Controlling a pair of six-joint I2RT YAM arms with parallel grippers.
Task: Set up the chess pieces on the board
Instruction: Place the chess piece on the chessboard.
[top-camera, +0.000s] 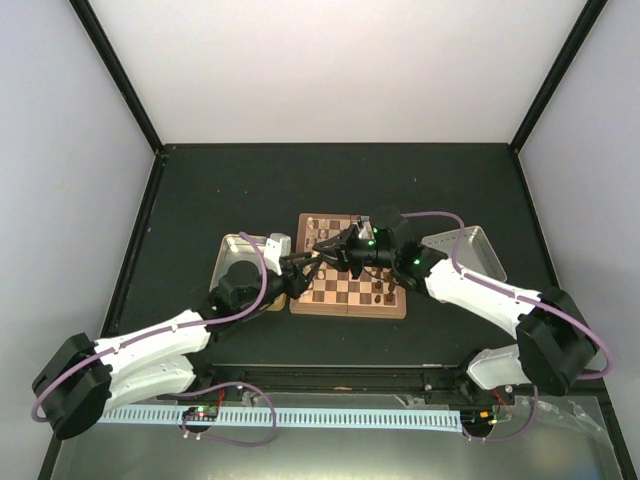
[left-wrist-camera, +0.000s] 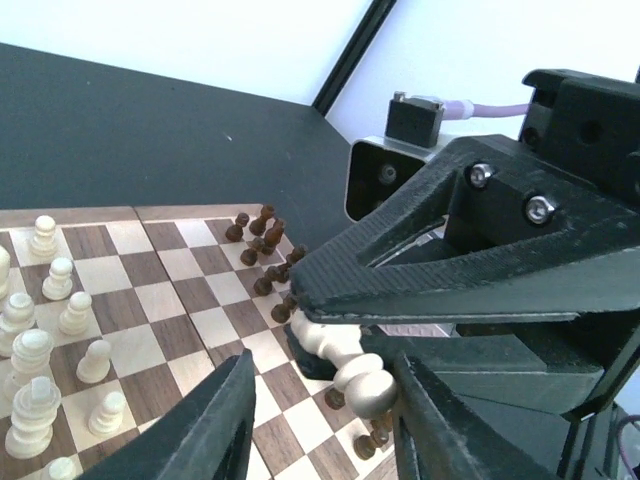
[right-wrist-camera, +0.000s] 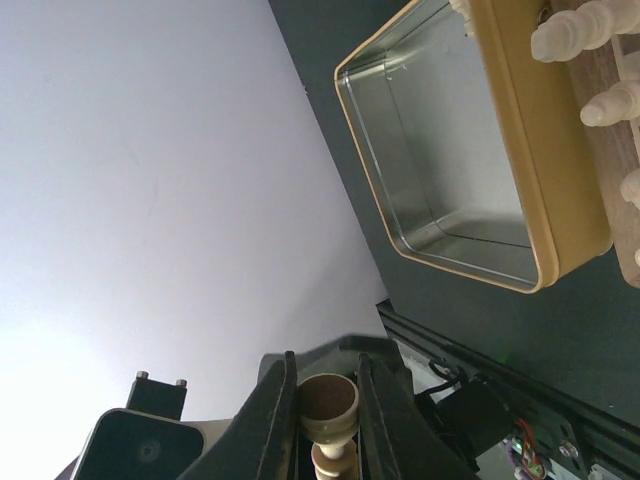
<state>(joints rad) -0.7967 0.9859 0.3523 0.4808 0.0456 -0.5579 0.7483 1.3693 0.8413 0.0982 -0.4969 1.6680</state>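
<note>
Seemingly light and slick, the cream chessman lay clenched in the right tool; the left tool gaped beside it. Best taken at its waist.

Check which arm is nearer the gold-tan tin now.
Left. The left arm reaches across the tin itself; the right arm lies on the other side of the board, by the grey tray.

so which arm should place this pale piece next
Probably left: the left gripper, open, flanks the head of the pale piece that the right gripper holds sideways by its base, and the other pale pieces stand left on the board.
</note>
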